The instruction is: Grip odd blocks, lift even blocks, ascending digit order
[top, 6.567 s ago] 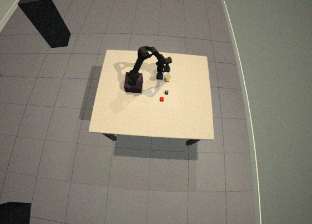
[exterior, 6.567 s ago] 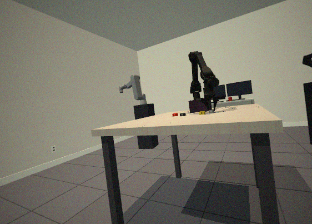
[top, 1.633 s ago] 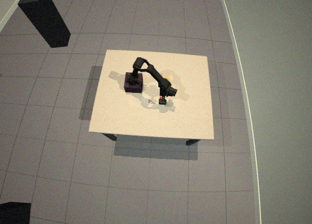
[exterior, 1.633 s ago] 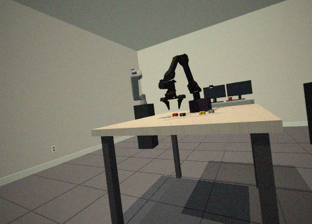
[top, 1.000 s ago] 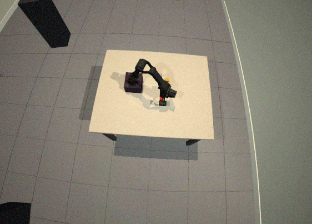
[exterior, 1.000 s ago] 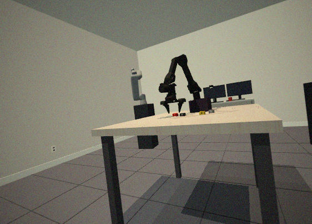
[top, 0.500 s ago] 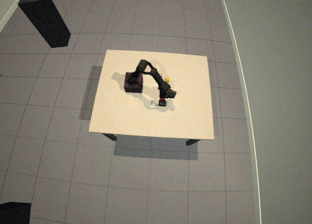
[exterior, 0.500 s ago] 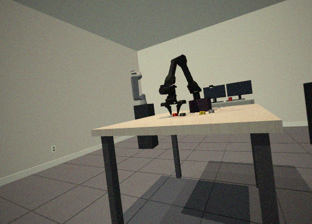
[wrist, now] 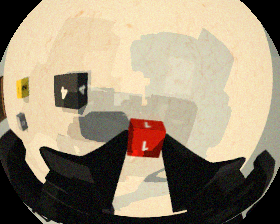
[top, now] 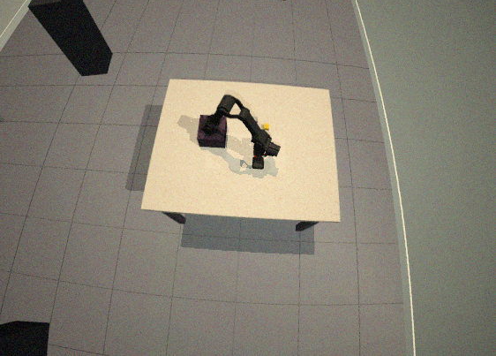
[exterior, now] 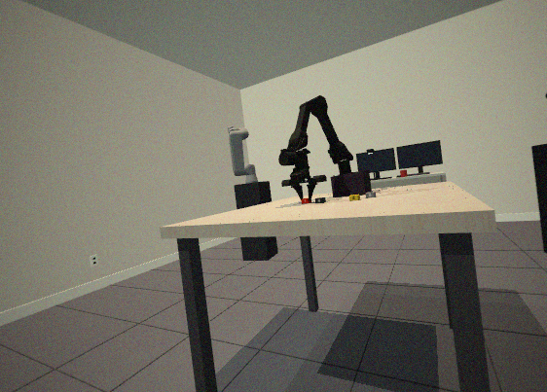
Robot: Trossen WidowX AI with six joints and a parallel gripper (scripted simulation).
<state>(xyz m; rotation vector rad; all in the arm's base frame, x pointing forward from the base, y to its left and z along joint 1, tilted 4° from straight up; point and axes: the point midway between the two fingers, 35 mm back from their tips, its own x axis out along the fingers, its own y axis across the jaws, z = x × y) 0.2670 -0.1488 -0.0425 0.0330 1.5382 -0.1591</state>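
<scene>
A red block [exterior: 305,201] [wrist: 146,146] shows a 1 and sits on the table [top: 199,191] [exterior: 414,210]. My gripper [exterior: 306,198] [wrist: 145,135] is shut on it, with one finger against each side. A black block [exterior: 320,200] [wrist: 71,102] shows a 4 and stands beside the red one; the arm hides it in the top view. A yellow block [top: 266,126] [exterior: 354,197] [wrist: 22,88] shows what looks like a 2. A grey block [exterior: 371,195] [wrist: 22,121] stands near the yellow one; its digit is too small to read.
The arm's dark base box [top: 213,132] [exterior: 351,184] stands on the table behind the blocks. The black block is well apart from the fingers in the wrist view. Monitors [exterior: 419,154] and another robot arm [exterior: 238,152] stand beyond the table.
</scene>
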